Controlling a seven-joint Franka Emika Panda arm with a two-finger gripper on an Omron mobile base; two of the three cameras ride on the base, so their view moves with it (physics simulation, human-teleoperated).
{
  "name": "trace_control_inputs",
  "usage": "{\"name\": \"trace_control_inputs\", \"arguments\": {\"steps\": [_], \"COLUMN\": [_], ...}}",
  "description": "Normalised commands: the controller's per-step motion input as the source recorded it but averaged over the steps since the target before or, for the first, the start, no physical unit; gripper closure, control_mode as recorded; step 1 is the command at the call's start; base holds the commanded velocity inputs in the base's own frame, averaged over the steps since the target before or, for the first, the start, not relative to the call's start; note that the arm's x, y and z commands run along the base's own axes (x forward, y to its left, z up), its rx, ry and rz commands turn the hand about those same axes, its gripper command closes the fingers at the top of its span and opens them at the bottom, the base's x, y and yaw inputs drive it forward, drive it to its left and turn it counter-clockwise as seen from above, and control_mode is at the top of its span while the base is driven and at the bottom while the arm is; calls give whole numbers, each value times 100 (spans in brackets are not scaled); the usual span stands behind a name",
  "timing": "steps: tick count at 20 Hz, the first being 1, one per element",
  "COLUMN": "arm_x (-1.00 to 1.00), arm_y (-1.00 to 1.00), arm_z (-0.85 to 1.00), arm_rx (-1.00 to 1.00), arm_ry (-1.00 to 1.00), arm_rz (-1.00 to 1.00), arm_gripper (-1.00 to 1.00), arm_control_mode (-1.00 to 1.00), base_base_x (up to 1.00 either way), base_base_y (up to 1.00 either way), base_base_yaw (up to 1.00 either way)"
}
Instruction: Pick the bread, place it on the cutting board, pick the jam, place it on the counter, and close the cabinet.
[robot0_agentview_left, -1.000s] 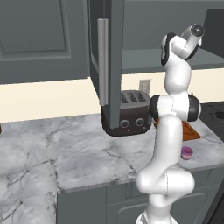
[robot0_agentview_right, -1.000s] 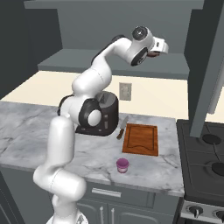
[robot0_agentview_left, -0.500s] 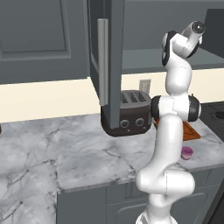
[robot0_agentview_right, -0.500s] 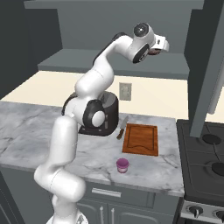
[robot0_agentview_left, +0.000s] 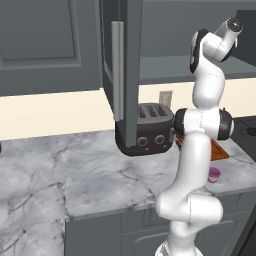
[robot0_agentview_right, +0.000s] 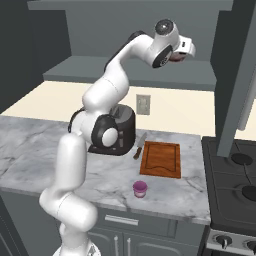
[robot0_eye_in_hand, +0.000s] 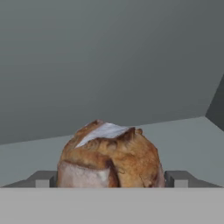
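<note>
**Gripper up in the cabinet, fingers either side of the bread**

Starting at the left of the left base view: the counter runs wide and marbled, and above it the cabinet shows a panelled front with one door swung out edge-on toward the camera, its pale bar handle hanging vertical. Just behind and below that door edge sits the dark toaster on the worktop. Then comes the white arm, rising from the lower right and reaching high toward the open shelf.

Over to the right base view, same sweep: the arm climbs from lower left, past the toaster, and the gripper is up at shelf height inside the open cabinet, with a bit of brown showing at its tip. Down on the counter, a knife lies just beside the cutting board, which lies flat near the stove. In front of the board, apart from it, stands the jam, upright near the counter's front edge. Furthest right, the stove and the other open door hanging above it.

Hand view now: the bread is held clear of the grey shelf, and the finger tips stand wide on either side of it.
</note>
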Motion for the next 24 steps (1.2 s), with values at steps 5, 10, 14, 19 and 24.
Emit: {"name": "trace_control_inputs", "arguments": {"steps": [5, 10, 14, 19, 24], "arm_x": [-30, -31, -29, -32, -46], "arm_y": [0, 0, 0, 0, 0], "arm_z": [0, -10, -16, -7, 0], "arm_rx": [0, -1, -1, -1, 0], "arm_ry": [0, 0, 0, 0, 0], "arm_rz": [0, 0, 0, 0, 0], "arm_gripper": [100, 100, 100, 100, 100], "arm_control_mode": [-100, -100, -100, -100, -100], "base_base_x": [0, 0, 0, 0, 0], "base_base_y": [0, 0, 0, 0, 0], "base_base_yaw": [0, 0, 0, 0, 0]}}
